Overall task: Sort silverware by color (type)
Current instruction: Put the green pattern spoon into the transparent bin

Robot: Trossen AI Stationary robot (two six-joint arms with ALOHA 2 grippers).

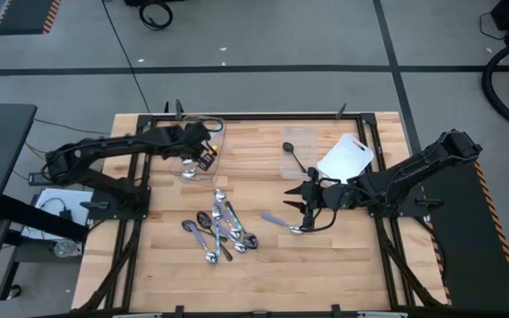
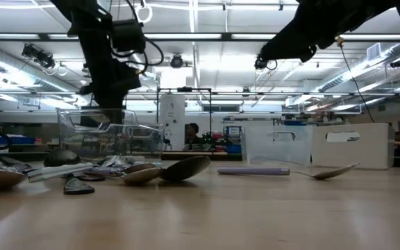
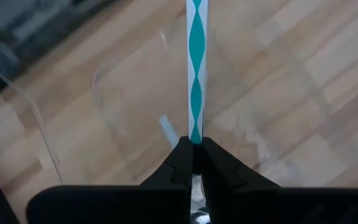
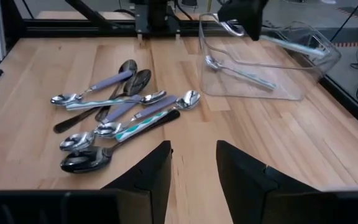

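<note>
Left gripper (image 3: 192, 155) is pinched shut on a teal-patterned spoon (image 3: 196, 68); handle runs straight out ahead of the fingers, and you're holding it over the clear container (image 1: 203, 150) at the table's back-left. That container already has a spoon (image 4: 238, 71) lying in it, so the drop looks like a plain release downward.

Right gripper (image 4: 193, 163) is partly open, empty, low over the wood. Lone purple-handled spoon (image 1: 283, 223) lies just beside it, long axis across the table, bowl toward the gripper. Main spoon pile (image 1: 222, 230) sits mid-table between the arms, close to the back-left container. Second clear container (image 1: 300, 152), back-right, holds one dark spoon (image 1: 295, 155).
</note>
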